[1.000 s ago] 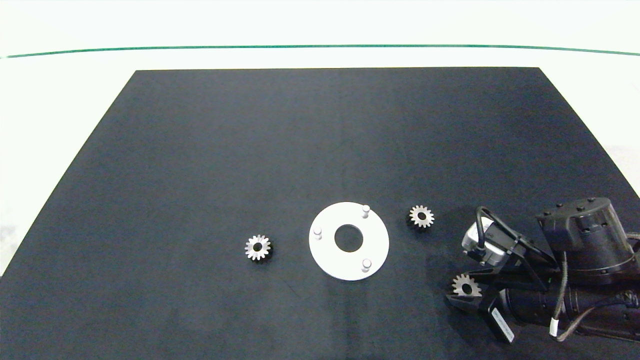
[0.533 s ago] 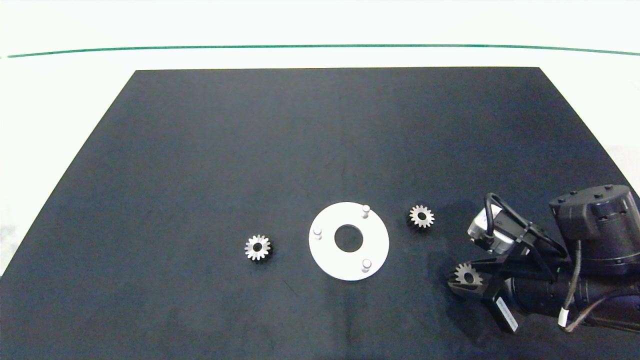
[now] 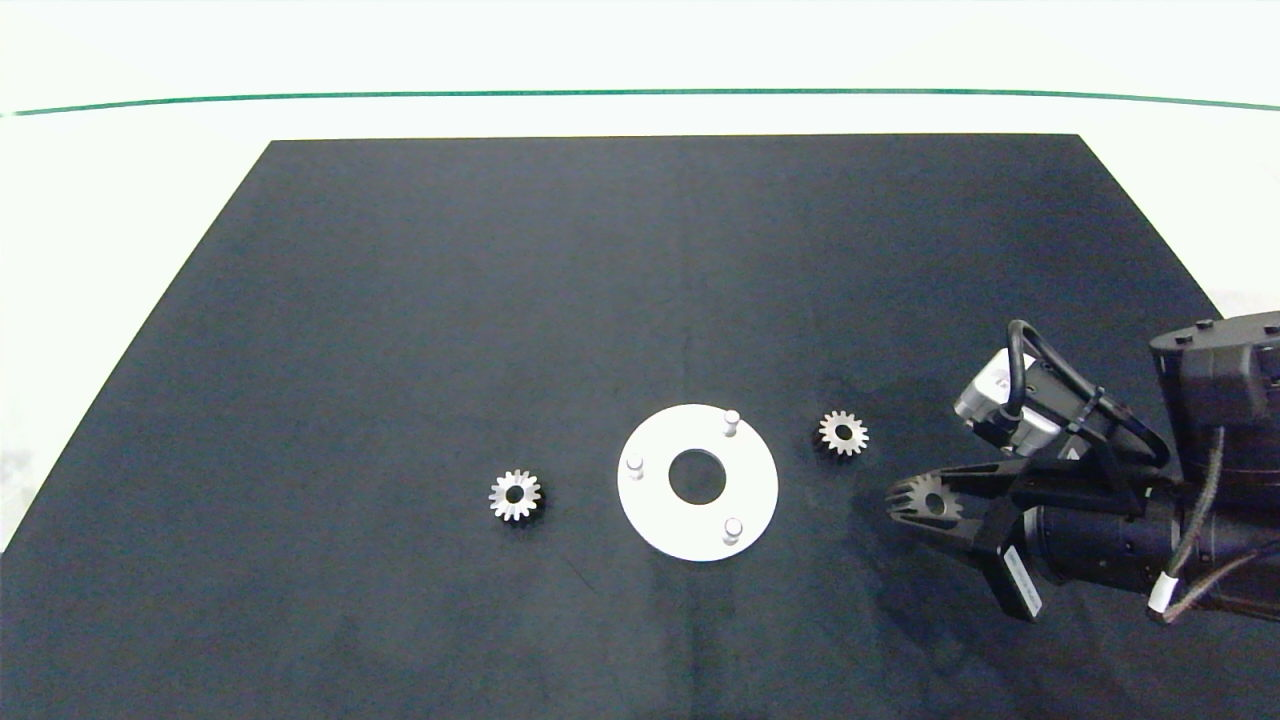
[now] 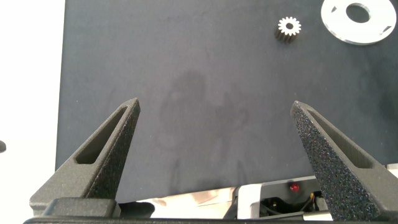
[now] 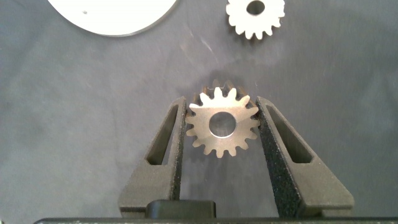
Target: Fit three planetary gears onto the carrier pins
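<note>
A flat white disc [image 3: 755, 490] lies near the mat's front centre, with three carrier pins [image 3: 732, 419] [image 3: 635, 465] [image 3: 733, 527] standing bare on it. One planetary gear [image 3: 516, 495] lies left of the disc, seen also in the left wrist view [image 4: 289, 28]. A second gear [image 3: 843, 433] [image 5: 255, 15] lies right of the disc. My right gripper [image 3: 922, 500] [image 5: 221, 127] is shut on a third gear [image 3: 930, 497] [image 5: 222, 122], held above the mat right of the disc [image 5: 118, 15]. My left gripper [image 4: 217, 134] hangs open over the mat's front left part.
The black mat [image 3: 600, 280] covers most of the white table [image 3: 120, 200]. A green line [image 3: 640, 94] runs across the table at the back.
My right gripper has lifted the gear off the mat and carried it up and back, slightly toward the disc. The disc and the other two gears have not moved.
</note>
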Robot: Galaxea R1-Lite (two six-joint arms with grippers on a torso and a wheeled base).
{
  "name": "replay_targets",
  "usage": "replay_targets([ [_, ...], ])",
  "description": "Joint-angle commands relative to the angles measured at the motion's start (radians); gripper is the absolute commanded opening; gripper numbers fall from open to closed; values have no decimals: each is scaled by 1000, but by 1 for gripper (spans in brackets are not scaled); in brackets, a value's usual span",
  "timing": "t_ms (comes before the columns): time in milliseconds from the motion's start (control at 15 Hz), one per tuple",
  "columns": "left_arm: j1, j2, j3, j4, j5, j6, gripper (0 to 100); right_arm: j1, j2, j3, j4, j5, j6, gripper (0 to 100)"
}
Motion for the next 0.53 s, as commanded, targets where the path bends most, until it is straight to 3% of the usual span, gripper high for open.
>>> replay_targets([
  [67,3,2,0,3,-1,0,100,74,12,-122,130,-12,-2,0],
  [133,3,2,0,3,-1,0,100,98,24,-163,181,-25,-2,0],
  [200,3,1,0,3,-3,0,100,127,38,-194,190,-38,-2,0],
  [400,3,1,0,3,-3,0,100,215,82,-244,195,-97,-2,0],
  [467,4,1,0,3,-1,0,100,261,124,-263,195,-132,-2,0],
  [533,4,1,0,3,-1,0,100,273,137,-267,195,-138,-2,0],
])
